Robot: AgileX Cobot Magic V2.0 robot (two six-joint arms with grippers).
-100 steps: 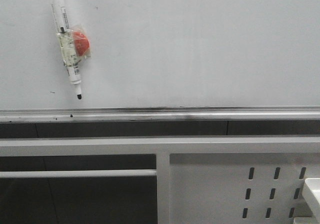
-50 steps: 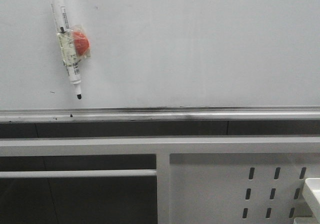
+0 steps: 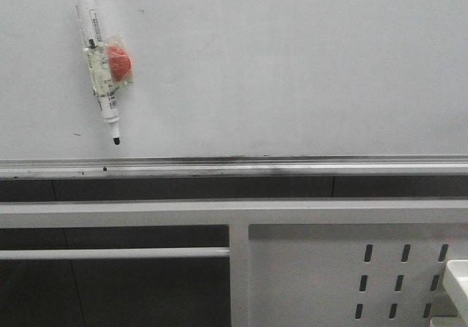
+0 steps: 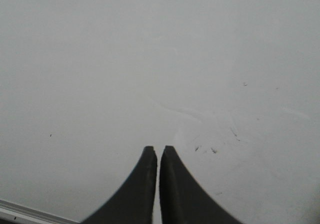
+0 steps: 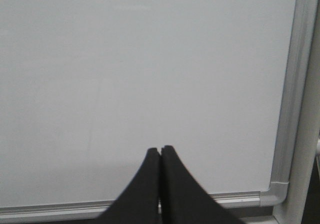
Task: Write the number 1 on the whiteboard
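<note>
Front view: whiteboard point(image 3: 292, 71) blank, no number 1 yet. Marker pen point(image 3: 96, 56) hangs near its upper left corner, uncapped tip down, taped to a red magnet point(image 3: 118, 61). Likely light, stiff, slick barrel; I'd grip mid-barrel below the magnet. Left jaws point(image 4: 154, 154) nearly closed, empty; right jaws point(image 5: 160, 151) closed, empty. Ledge point(image 3: 234, 167) along lower edge; wide open board right of pen.

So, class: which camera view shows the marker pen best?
The front view: the marker pen hangs tilted on the whiteboard, tip down, an orange lump taped on. Both wrist views show only bare board beyond shut fingers.
</note>
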